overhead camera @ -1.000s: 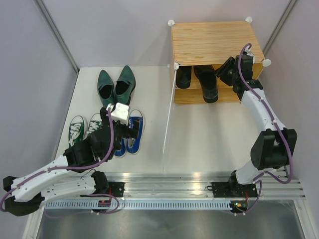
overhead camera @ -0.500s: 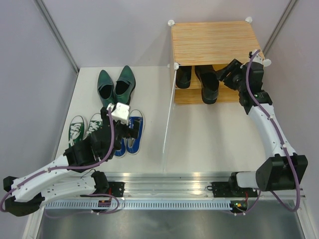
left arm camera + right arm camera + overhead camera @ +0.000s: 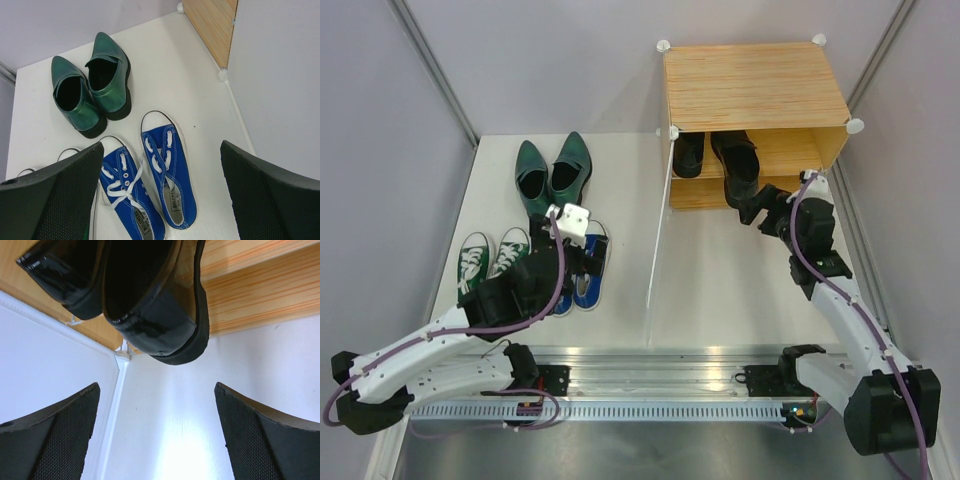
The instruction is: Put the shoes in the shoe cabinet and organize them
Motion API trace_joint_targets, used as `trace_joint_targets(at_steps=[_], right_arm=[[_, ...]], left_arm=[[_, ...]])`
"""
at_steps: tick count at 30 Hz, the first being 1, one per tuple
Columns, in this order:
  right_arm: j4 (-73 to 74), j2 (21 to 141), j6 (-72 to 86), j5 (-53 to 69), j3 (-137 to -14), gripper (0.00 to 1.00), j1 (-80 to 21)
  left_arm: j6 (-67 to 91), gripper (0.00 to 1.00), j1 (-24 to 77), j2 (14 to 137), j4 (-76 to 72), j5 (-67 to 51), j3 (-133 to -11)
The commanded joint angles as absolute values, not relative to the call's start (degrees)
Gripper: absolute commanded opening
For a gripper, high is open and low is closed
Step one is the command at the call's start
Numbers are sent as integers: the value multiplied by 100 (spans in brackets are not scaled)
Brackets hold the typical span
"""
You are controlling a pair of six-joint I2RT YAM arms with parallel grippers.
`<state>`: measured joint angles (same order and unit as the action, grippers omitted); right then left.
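Observation:
The wood-grain shoe cabinet stands at the back right. A pair of black dress shoes sits on its upper level, and the right shoe's heel juts over the front edge. My right gripper hangs open just in front of that heel, holding nothing. My left gripper hovers open above the blue sneakers, which lie side by side on the table. Behind them stand the dark green pointed shoes. The green white-toed sneakers lie to the left.
The cabinet's translucent door panel stands swung open, running from the cabinet's left corner towards the arms' bases and splitting the table between the two arms. Grey walls close in both sides. The door's hinge corner is near the black shoes.
My right gripper has opened, let go of the black shoe and drawn back from the cabinet towards the base. The left arm has shifted slightly to the right over the blue sneakers.

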<state>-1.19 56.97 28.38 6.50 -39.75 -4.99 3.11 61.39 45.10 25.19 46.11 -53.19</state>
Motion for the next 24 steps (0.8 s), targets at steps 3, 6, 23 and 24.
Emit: trace_joint_targets(at_steps=[3, 6, 23, 24], right_arm=[[-1194, 5985, 2619, 299, -3683, 98, -756], [-1641, 6222, 2505, 36, -3525, 98, -896], [-2839, 7892, 2092, -308, -4087, 92, -1072], [-2821, 7997, 2100, -282, -4139, 91, -1081]], left_arm=[[158, 100, 6029, 4562, 2417, 4500, -5317], [158, 100, 6003, 4579, 2417, 4509, -5309], [88, 100, 5933, 4649, 2417, 4509, -5300], [88, 100, 5933, 4649, 2408, 4509, -5291]])
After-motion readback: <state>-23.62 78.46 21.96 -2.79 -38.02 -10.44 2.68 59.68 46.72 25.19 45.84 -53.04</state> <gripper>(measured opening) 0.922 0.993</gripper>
